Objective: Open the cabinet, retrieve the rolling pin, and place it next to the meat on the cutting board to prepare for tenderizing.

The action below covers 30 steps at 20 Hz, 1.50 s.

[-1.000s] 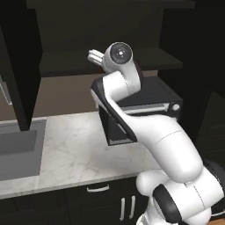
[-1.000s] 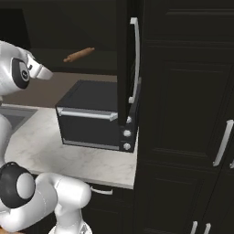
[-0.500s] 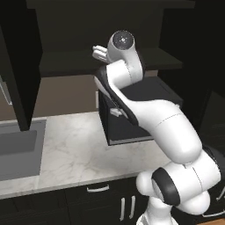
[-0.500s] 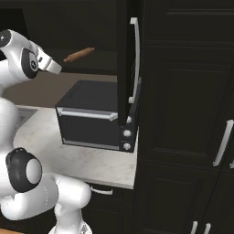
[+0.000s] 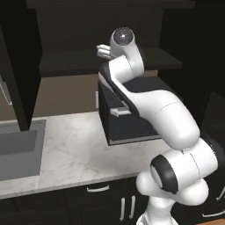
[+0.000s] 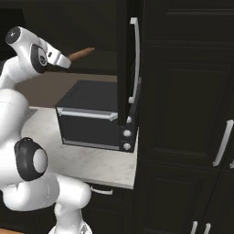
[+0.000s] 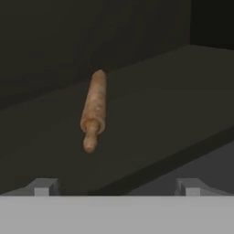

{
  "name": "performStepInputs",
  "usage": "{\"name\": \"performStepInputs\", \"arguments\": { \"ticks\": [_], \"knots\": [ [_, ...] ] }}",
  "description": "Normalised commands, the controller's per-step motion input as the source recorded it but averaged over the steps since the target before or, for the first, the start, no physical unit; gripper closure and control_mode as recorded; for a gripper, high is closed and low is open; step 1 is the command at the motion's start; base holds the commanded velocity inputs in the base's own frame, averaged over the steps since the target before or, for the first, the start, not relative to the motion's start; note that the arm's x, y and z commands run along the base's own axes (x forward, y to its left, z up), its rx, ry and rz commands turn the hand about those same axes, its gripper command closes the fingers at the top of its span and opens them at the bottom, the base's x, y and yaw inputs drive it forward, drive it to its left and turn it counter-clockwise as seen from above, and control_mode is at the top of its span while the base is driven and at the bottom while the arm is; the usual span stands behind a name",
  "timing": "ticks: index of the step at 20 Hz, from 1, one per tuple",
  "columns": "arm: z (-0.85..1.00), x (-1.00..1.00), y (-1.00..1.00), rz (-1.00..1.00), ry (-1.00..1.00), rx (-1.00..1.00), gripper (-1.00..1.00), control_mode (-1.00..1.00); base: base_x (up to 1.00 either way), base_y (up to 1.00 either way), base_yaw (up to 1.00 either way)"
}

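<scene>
Both doors of the cabinet (image 6: 125, 55) stand open, and the gripper (image 7: 116, 186), jaws wide apart and empty, points at the rolling pin (image 7: 93, 109) lying on its shelf.

Rolling pin (image 6: 80, 54) near end hidden behind the arm, cabinet (image 6: 129, 68) top cropped

The tall near-black wall cabinet (image 6: 125, 59) stands open, its panelled door with the long silver bar handle swung outward. Inside, the slim brown wooden rolling pin (image 7: 93, 108) lies flat on the dark shelf, one rounded handle end pointing outward.
</scene>
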Motion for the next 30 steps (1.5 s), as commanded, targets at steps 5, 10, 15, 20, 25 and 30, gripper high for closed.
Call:
{"name": "performStepInputs", "arguments": {
  "ticks": [5,10,15,20,25,30],
  "knots": [
    [0.0,0.62,-0.23,0.0,0.01,-0.01,-1.0,-1.0,0.0,0.0,0.0],
    [0.0,0.62,-0.06,0.0,0.04,0.0,-1.0,-1.0,0.0,0.0,0.0],
    [0.0,0.53,0.0,0.03,0.15,0.0,-1.0,-1.0,0.0,0.0,0.0],
    [0.0,0.55,0.0,0.01,0.16,0.0,-1.0,-1.0,0.0,0.0,0.0],
    [0.0,0.49,0.1,0.0,0.05,-0.03,-1.0,-1.0,0.0,0.0,0.0],
    [0.0,0.2,0.32,0.01,-0.01,-0.04,-1.0,-1.0,0.0,0.0,0.0]
  ]
}}
